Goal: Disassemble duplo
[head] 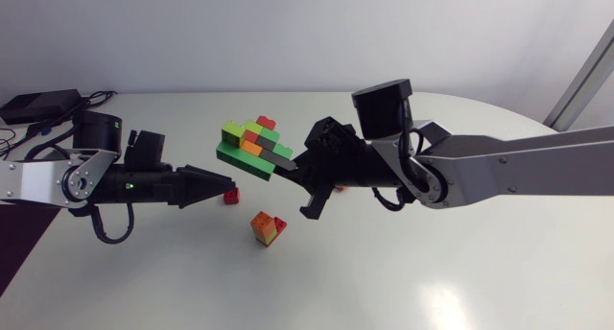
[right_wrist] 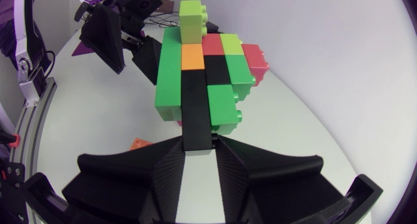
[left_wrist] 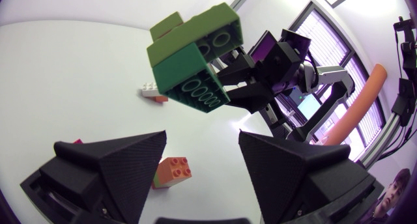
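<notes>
A duplo assembly (head: 251,143) of green, lime, orange, red and black bricks hangs above the table. My right gripper (head: 286,164) is shut on its long black brick (right_wrist: 195,107), seen up close in the right wrist view with the fingers (right_wrist: 228,165) pressed against it. My left gripper (head: 226,180) is open and holds nothing, just left of and below the assembly (left_wrist: 195,55). Its fingers (left_wrist: 117,165) stand wide apart in the left wrist view. An orange and red brick stack (head: 266,227) sits on the table below.
A small red brick (head: 231,197) lies on the table under the left gripper's tips; the left wrist view shows only a bit of it by the left finger. The table's rounded far edge (head: 480,100) runs behind the right arm.
</notes>
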You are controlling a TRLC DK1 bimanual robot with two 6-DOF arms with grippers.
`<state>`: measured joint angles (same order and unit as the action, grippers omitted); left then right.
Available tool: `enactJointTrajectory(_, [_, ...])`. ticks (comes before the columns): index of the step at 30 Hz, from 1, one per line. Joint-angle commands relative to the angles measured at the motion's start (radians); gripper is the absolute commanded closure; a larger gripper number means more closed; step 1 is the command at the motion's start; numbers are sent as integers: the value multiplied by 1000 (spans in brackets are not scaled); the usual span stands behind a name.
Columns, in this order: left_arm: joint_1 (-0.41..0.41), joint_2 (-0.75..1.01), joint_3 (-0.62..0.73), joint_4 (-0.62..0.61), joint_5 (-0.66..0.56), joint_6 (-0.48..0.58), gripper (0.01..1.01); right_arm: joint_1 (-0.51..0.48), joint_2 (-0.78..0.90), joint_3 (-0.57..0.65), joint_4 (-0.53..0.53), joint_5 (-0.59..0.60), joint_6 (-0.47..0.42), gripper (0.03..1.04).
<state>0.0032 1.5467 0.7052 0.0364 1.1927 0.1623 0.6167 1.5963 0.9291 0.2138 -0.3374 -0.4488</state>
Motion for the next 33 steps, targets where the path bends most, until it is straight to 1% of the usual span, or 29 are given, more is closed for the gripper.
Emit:
enactJointTrajectory(1, [18, 18, 20, -9, 21, -21, 259, 18, -22, -24, 36, -8, 5, 810])
enactJointTrajectory(5, [37, 15, 20, -7, 21, -37, 254, 32, -22, -30, 39, -31, 7, 808])
enactJointTrajectory(7, [41, 10, 19, -7, 27, -38, 225, 43, -16, -33, 53, -28, 5, 808])
enactJointTrajectory(15, [44, -11, 8, -6, 61, -38, 225, 49, 17, -26, 62, -18, -1, 808])
enactJointTrajectory(23, [61, -17, 11, -6, 67, -41, 225, 74, 63, -19, 62, 37, -47, 808])
enactJointTrajectory(26, [73, -16, 11, -4, 67, -46, 226, 84, 60, -27, 64, 41, -53, 808])
enactJointTrajectory(32, [70, -7, 13, -1, 67, -46, 231, 91, 50, -33, 65, 41, -54, 808])
enactJointTrajectory(33, [69, -7, 13, -1, 67, -46, 244, 91, 48, -33, 65, 41, -54, 808])
